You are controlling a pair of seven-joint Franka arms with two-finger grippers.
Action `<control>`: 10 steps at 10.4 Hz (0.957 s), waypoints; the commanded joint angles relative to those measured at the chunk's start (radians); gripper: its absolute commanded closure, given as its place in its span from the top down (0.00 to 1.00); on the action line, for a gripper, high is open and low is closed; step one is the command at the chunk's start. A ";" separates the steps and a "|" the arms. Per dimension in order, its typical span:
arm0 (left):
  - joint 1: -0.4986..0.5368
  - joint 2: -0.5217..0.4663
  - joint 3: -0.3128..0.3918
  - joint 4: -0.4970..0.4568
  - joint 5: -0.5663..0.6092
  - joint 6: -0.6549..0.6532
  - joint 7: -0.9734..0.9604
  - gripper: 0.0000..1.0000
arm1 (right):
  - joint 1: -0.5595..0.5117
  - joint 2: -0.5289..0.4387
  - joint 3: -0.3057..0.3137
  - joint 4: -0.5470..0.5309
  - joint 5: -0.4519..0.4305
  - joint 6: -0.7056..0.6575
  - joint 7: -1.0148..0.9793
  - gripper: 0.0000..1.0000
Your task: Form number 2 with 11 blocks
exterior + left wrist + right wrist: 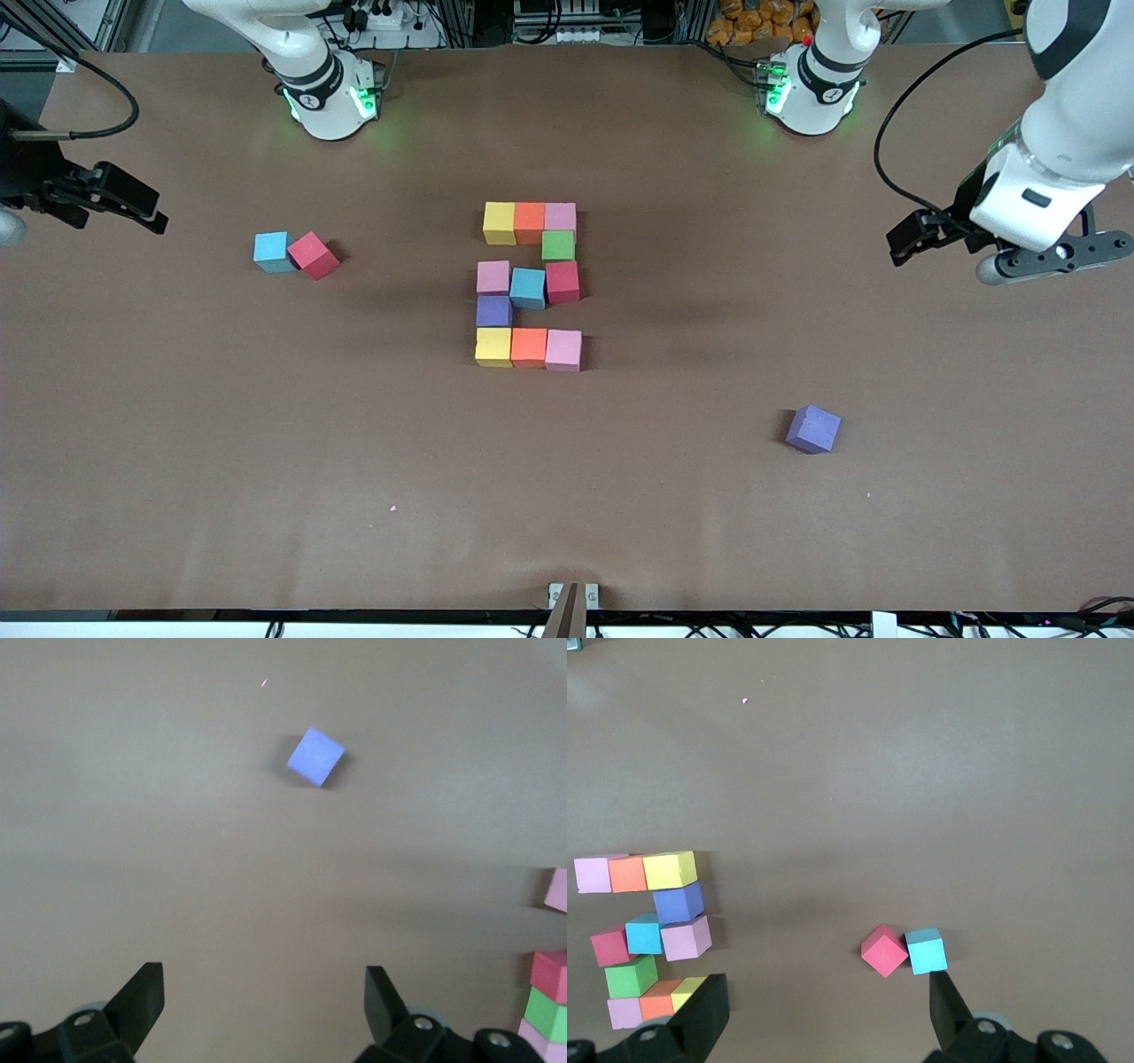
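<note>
The number 2 lies at the table's middle, built of several touching blocks: a yellow, orange and pink row at each end, a pink, light blue and red row between, linked by a green block and a purple block. The light blue one sits slightly out of line. In the right wrist view the number 2 shows whole. My left gripper hangs open and empty over bare table at the left arm's end. My right gripper hangs open and empty at the right arm's end.
A spare light blue block touches a spare red block toward the right arm's end. A spare purple block lies alone toward the left arm's end, nearer the front camera than the digit.
</note>
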 commanded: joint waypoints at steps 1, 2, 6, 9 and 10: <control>-0.008 -0.005 0.012 0.068 -0.004 -0.028 0.100 1.00 | -0.010 0.006 0.008 0.008 0.005 -0.003 0.005 1.00; 0.001 0.003 0.009 0.083 -0.003 -0.042 0.103 1.00 | -0.010 0.006 0.008 0.008 0.005 -0.005 0.008 1.00; 0.012 -0.002 0.003 0.091 -0.042 -0.092 0.160 1.00 | -0.008 0.004 0.008 0.007 0.005 -0.009 0.012 1.00; 0.006 -0.002 -0.002 0.094 -0.061 -0.114 0.163 1.00 | -0.008 0.006 0.008 0.008 0.005 -0.008 0.011 1.00; 0.003 -0.003 -0.002 0.096 -0.056 -0.116 0.164 1.00 | -0.010 0.004 0.008 0.008 0.005 -0.008 0.011 1.00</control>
